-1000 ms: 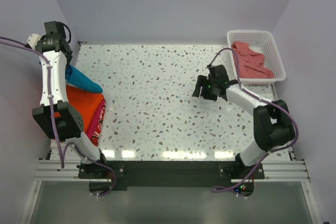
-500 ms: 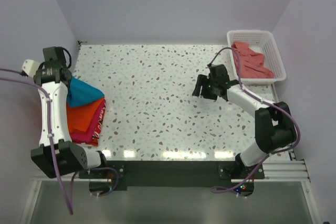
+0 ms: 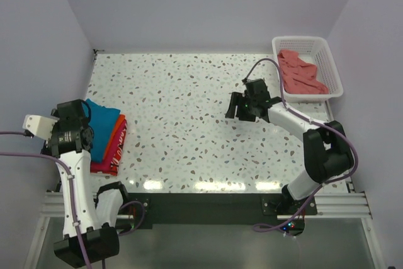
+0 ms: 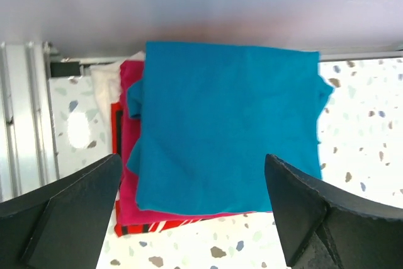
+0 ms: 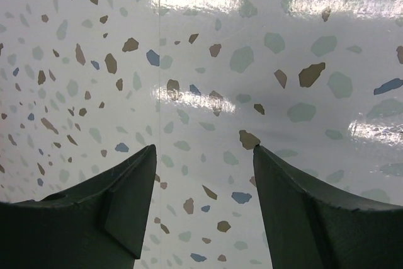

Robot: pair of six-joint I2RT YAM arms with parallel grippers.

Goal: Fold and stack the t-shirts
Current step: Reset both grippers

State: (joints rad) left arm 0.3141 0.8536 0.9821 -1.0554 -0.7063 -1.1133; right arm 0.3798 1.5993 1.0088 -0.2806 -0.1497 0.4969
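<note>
A stack of folded t-shirts lies at the table's left edge, with the teal-blue one (image 3: 104,113) (image 4: 227,124) flat on top. Under it are the orange one (image 3: 116,131) and the magenta-red one (image 3: 108,160) (image 4: 129,174). My left gripper (image 3: 77,131) (image 4: 192,157) hovers above the near side of the stack, wide open and holding nothing. A salmon-pink t-shirt (image 3: 301,74) lies crumpled in the white basket (image 3: 332,58). My right gripper (image 3: 238,106) (image 5: 204,148) hangs open over bare table, left of the basket.
A red piece with black and white stripes (image 4: 157,226) shows at the bottom of the stack. The side wall (image 3: 38,61) stands close on the left, and the aluminium rail (image 3: 208,205) runs along the near edge.
My left arm swung from the back left towards the near edge, laid the teal-blue t-shirt on the stack and let go, its jaws opening wide. The right gripper shifted slightly left.
</note>
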